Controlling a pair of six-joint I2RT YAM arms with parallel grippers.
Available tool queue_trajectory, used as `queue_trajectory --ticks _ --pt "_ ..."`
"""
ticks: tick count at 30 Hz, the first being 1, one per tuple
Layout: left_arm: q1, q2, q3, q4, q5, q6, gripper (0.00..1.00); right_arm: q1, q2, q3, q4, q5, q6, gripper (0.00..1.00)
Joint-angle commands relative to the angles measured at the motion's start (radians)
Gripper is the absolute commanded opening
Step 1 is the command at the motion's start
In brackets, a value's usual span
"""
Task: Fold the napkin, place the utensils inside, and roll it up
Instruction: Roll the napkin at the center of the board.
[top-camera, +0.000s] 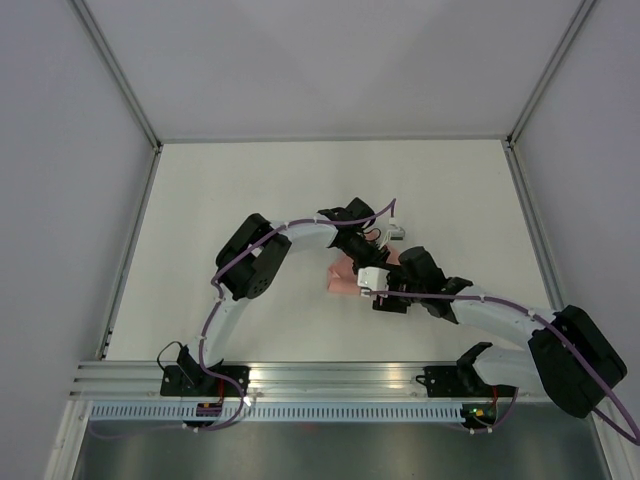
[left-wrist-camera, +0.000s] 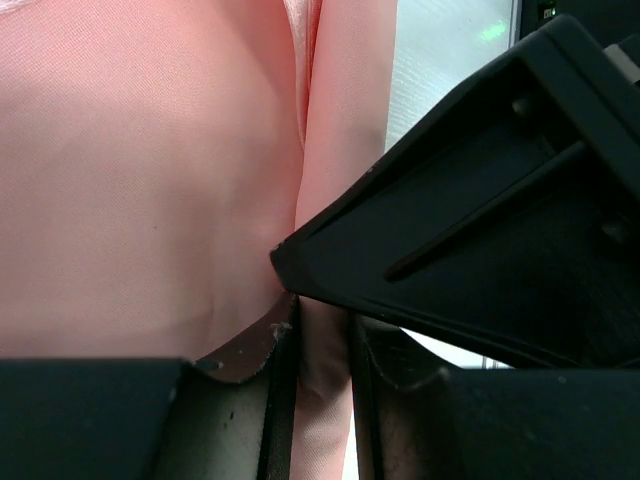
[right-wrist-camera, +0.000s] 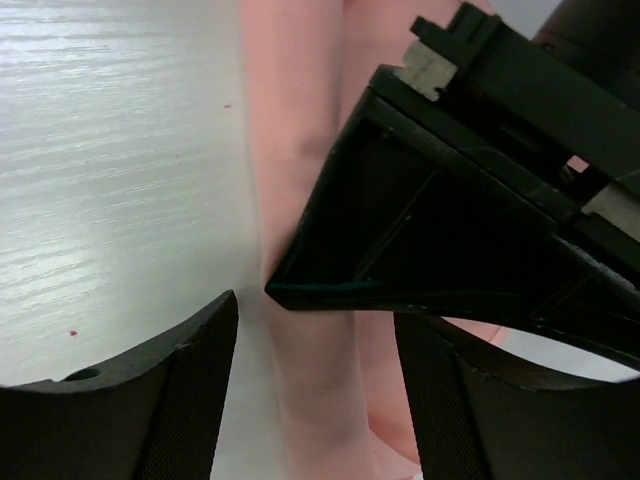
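White desk (top-camera: 220, 200), grey panels (top-camera: 60, 200) all round. Left gripper (left-wrist-camera: 322, 335) is nipped onto a thin fold of the napkin (left-wrist-camera: 150, 180). In its wrist view the right gripper (right-wrist-camera: 315, 315) crowds in from the right and blocks a lot. The napkin's mid-desk, bunched into a small, smooth, pale pink bundle under both wrists. The right gripper is spread wide, straddling a narrow strip of it. Can't tell if it's touching.

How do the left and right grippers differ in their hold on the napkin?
The left gripper has fingers almost shut; the right gripper has them wide apart. The left pinches a napkin fold; the right only straddles it. Both are low at the napkin.
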Motion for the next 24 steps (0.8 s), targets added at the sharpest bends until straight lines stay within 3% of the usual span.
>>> queue_trajectory --ticks 1,4,8,13,24 --pt "0.004 0.055 -0.006 -0.083 -0.073 -0.006 0.1 0.008 0.011 -0.014 0.074 0.081 0.012 0.69" --pt "0.006 0.048 -0.004 -0.084 -0.065 -0.004 0.15 0.01 0.034 -0.011 0.069 0.092 0.012 0.58" --pt "0.013 0.033 -0.004 -0.086 -0.056 0.003 0.33 0.01 0.065 -0.005 0.037 0.093 -0.002 0.45" --pt "0.03 -0.008 -0.001 -0.077 -0.066 -0.004 0.43 0.01 0.079 0.004 0.003 0.082 -0.005 0.26" --pt "0.104 -0.183 -0.058 0.097 -0.143 -0.102 0.49 0.005 0.131 0.104 -0.142 -0.003 0.007 0.21"
